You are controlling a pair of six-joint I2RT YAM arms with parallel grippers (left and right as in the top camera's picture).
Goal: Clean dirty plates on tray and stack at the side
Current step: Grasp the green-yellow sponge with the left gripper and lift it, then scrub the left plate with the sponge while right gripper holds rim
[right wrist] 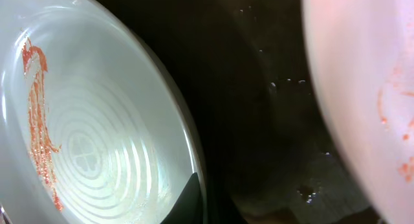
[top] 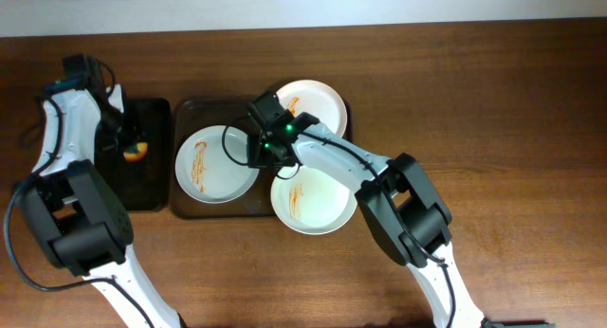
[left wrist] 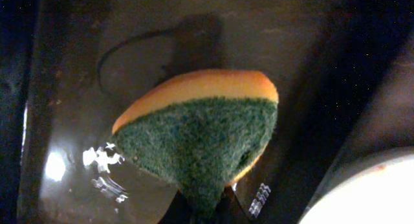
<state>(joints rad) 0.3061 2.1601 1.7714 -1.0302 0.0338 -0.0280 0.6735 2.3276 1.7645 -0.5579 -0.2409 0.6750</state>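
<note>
Three white plates lie on the dark-brown tray. The left plate carries an orange sauce streak. The far right plate and the near right plate are streaked too. My right gripper is shut on the left plate's right rim, with one dark finger inside the rim. My left gripper hangs over the small black tray, shut on the tip of a green and orange sponge.
The narrow black tray sits just left of the brown tray on the wooden table. A white plate edge shows at the lower right of the left wrist view. The right arm stretches across the two right plates.
</note>
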